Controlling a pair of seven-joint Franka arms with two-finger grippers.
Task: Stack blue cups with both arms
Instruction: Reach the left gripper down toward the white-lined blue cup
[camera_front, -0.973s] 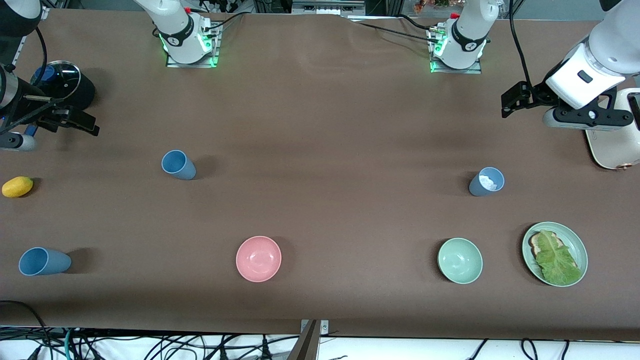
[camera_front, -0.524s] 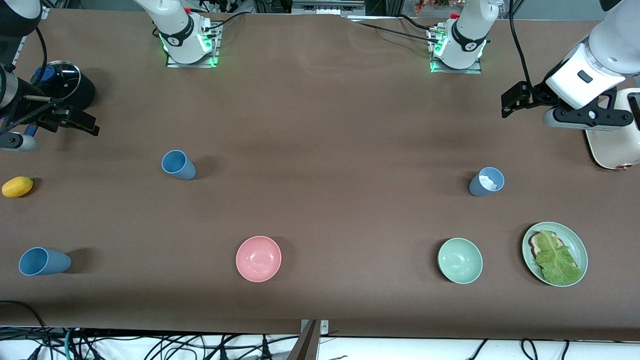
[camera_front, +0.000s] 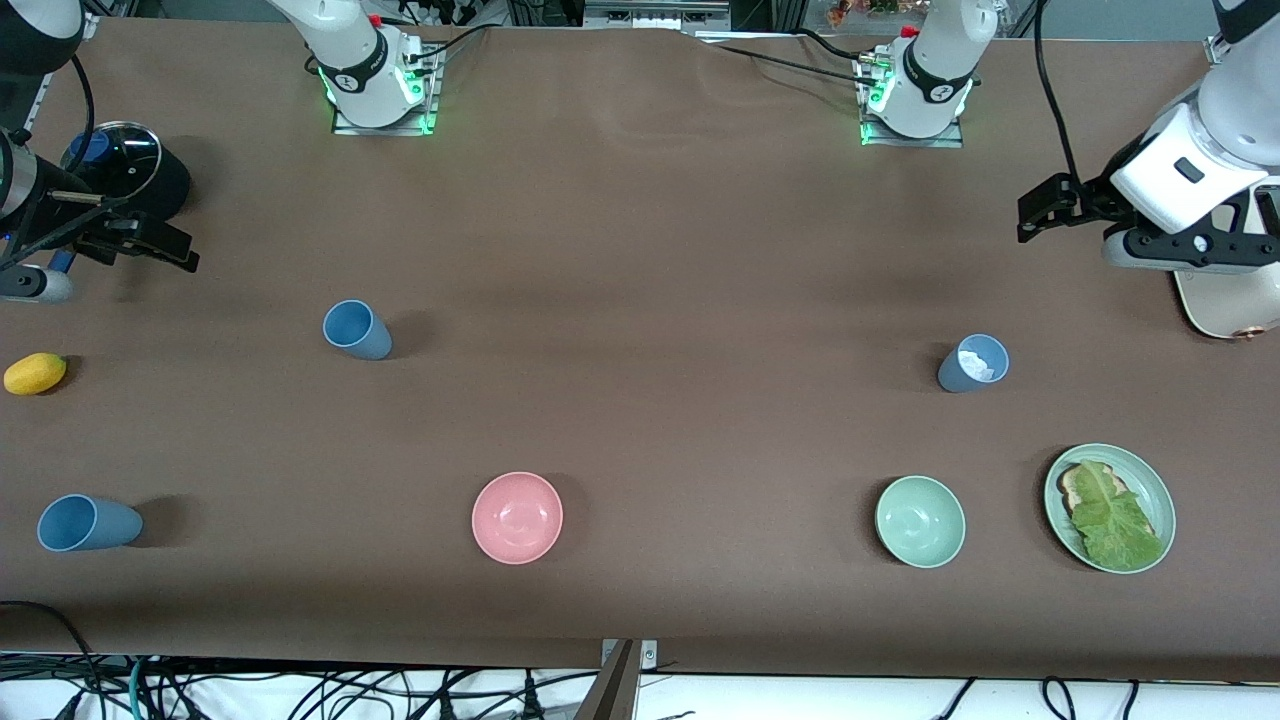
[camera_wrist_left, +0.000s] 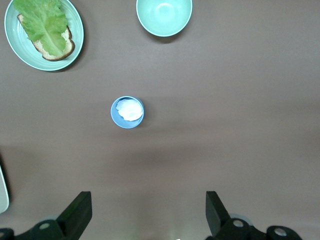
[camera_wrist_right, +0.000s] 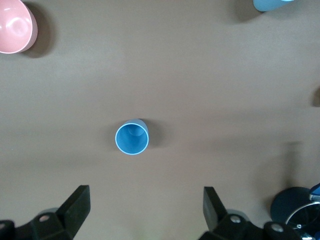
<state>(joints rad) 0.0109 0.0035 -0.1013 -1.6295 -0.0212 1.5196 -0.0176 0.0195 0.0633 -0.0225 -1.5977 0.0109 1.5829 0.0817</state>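
A sky-blue cup (camera_front: 357, 329) stands upright toward the right arm's end of the table; it also shows in the right wrist view (camera_wrist_right: 132, 138). A second sky-blue cup (camera_front: 88, 522) stands nearer the front camera at that end. A slate-blue cup (camera_front: 973, 363) with something white inside stands toward the left arm's end, and shows in the left wrist view (camera_wrist_left: 127, 112). My right gripper (camera_front: 165, 248) is open and empty, high over the table beside a black pot. My left gripper (camera_front: 1040, 210) is open and empty, high over the table beside a white appliance.
A pink bowl (camera_front: 517, 517), a pale green bowl (camera_front: 920, 521) and a green plate (camera_front: 1160, 495) with bread and lettuce sit nearer the front camera. A yellow fruit (camera_front: 35, 373) and a black lidded pot (camera_front: 125, 165) are at the right arm's end. A white appliance (camera_front: 1225, 300) is at the left arm's end.
My left gripper has shifted a little toward the left arm's end of the table. The right arm and the cups have not moved.
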